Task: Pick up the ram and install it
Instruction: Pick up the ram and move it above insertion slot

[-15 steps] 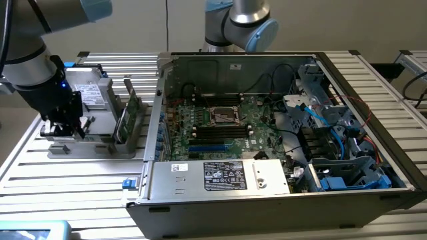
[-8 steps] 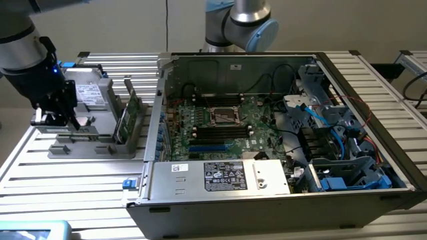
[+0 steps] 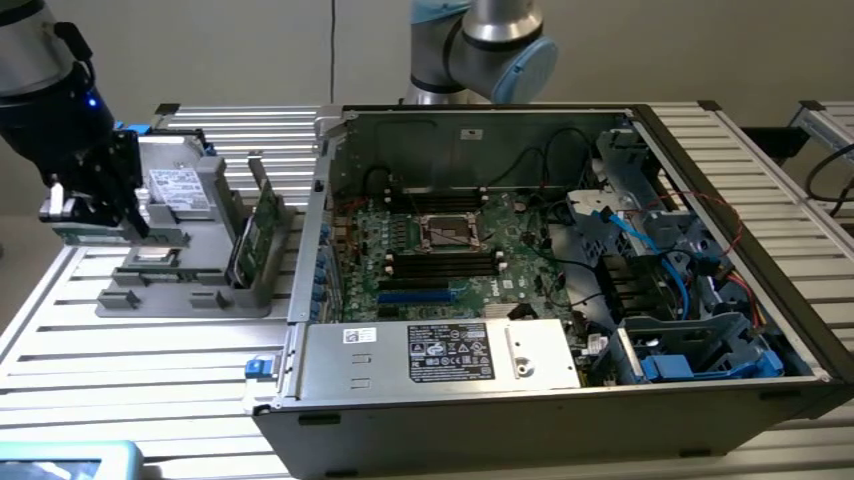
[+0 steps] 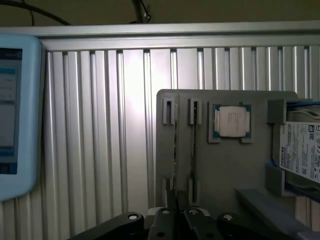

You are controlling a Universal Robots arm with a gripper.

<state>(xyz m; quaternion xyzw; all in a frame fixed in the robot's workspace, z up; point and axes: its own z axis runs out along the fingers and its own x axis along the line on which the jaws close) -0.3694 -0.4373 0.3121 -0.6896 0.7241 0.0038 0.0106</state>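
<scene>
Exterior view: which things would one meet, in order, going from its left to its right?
Gripper holding the ram → hard drive → upright green cards → processor socket → drive cage with blue parts.

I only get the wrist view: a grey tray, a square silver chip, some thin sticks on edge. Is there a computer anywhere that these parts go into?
Observer: Yes. A computer case lies on the table, on the exterior view's right of the grey tray.
Operator: Can you see inside it?
Observer: Its side is open. The green motherboard has long black slots on either side of a square socket.
Operator: And what is the claw doing?
Observer: From the side, the gripper is shut on the ram, a long green strip, at the tray's end on the exterior view's left.
</scene>
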